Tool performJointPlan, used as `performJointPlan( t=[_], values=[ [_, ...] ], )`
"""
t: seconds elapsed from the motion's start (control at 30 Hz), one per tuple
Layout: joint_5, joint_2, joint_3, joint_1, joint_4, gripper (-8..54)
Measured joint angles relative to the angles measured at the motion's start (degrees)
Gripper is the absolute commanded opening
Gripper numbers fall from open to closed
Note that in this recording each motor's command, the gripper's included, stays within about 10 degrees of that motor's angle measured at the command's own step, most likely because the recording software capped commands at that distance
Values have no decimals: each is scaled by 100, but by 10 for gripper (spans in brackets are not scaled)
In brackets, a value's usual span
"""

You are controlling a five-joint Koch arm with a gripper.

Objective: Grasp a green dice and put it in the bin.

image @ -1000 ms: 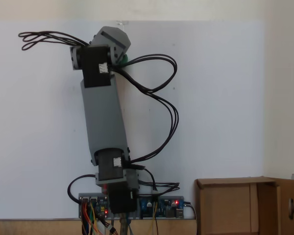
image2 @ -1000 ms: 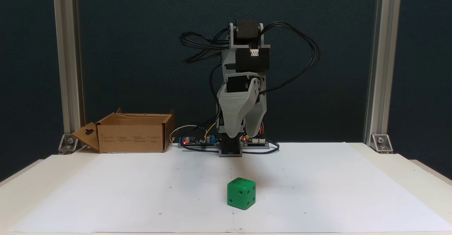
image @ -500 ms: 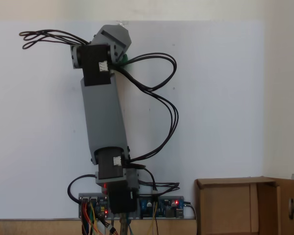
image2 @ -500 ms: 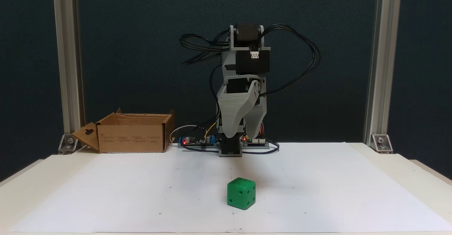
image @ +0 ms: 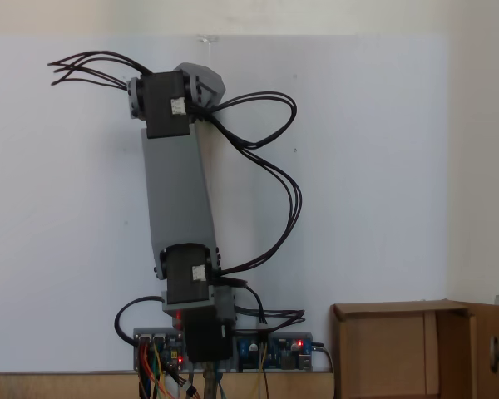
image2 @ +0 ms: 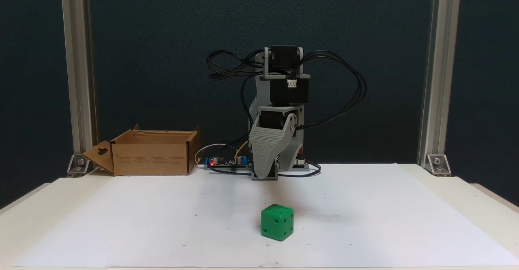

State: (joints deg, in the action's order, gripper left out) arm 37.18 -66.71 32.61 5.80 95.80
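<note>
The green dice (image2: 277, 222) sat alone on the white paper sheet (image2: 365, 221) covering the counter (image2: 486, 205), out in front of the arm's base and well apart from the cardboard bin (image2: 152, 152). The gray end effector (image2: 275, 172) hung above the paper between the base and the dice, tips pointing down, its jaws parted by a narrow gap and gripping nothing. It was clear of the dice, which lay nearer the camera. The bin stood at the back edge of the paper, to the left of the arm's base in that fixed view, its flap (image2: 99, 156) folded outward on the left side. In a fixed view looking down, the bin (image: 416, 349) appeared at the lower right, beside the circuit boards (image: 274, 349) at the arm's base, with black cables (image: 266, 166) looping off the arm's gray upper link (image: 176, 191). The dice could not be made out there.
</note>
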Motion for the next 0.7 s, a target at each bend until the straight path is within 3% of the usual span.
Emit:
performJointPlan(
  t=[0.7],
  values=[
    [-9,202,185,0,-826,428]
  ],
)
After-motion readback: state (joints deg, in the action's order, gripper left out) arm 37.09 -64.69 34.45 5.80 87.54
